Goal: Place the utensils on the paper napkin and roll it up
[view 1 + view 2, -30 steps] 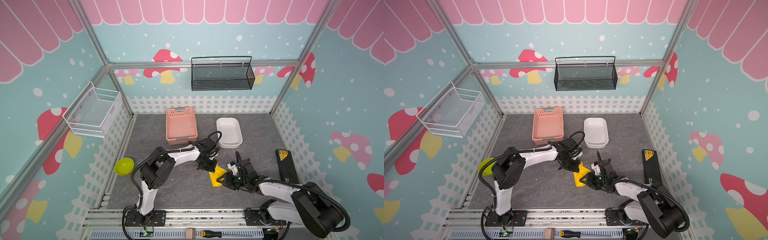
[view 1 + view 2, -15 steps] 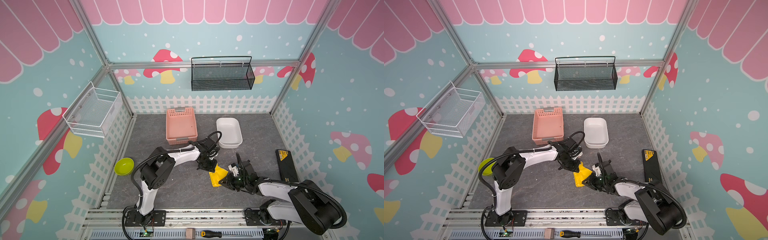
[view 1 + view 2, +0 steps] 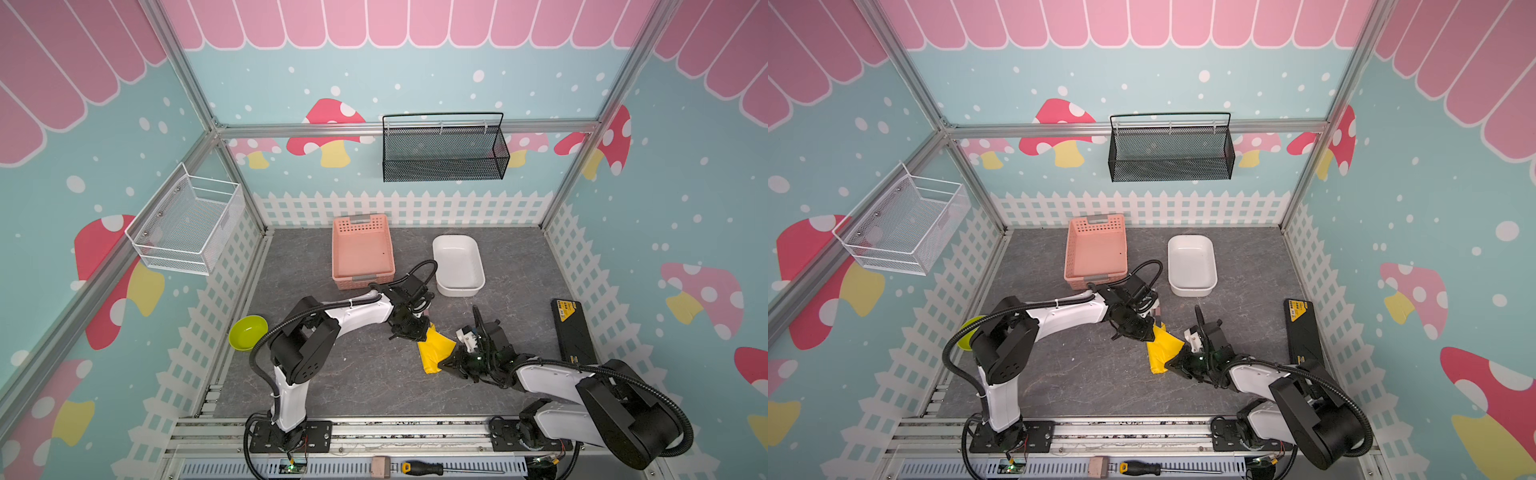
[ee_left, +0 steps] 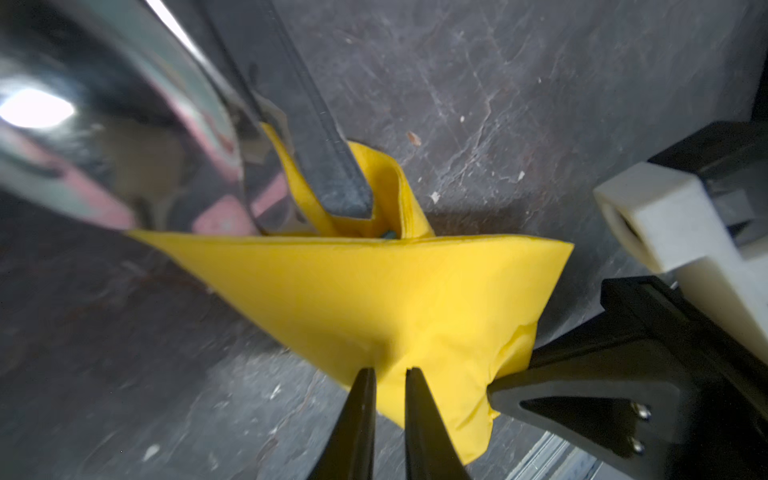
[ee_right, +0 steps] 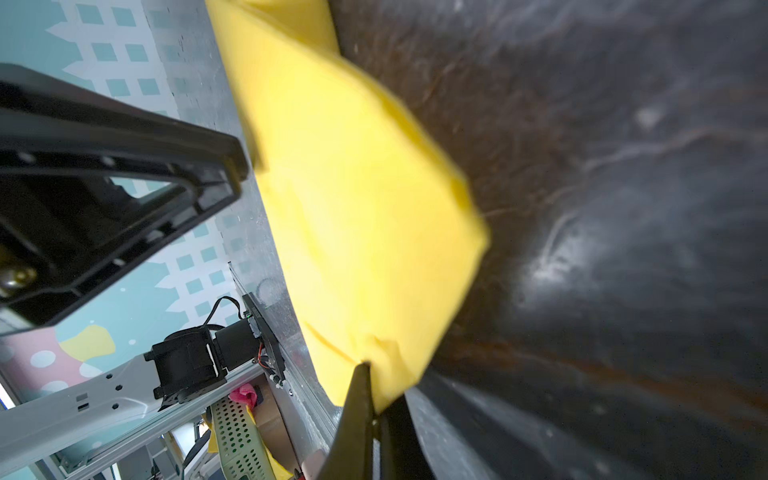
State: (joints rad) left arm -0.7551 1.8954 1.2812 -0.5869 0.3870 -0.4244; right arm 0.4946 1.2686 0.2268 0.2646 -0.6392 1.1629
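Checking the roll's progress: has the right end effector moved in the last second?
Yes. The right end effector edged right, toward the black case, to the edge of the paper napkin.

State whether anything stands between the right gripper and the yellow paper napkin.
Nothing visible does. The right gripper is shut directly on one end of the folded yellow paper napkin. The paper sits between its jaws, and no other object lies between them.

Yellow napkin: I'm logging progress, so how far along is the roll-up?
Done: utensils sit inside the napkin, ends poking out. In hand: the right tool pinches one corner; the left tool, tips slightly parted, is at its edge. Left: the bundle is loosely folded, not yet a tight roll.
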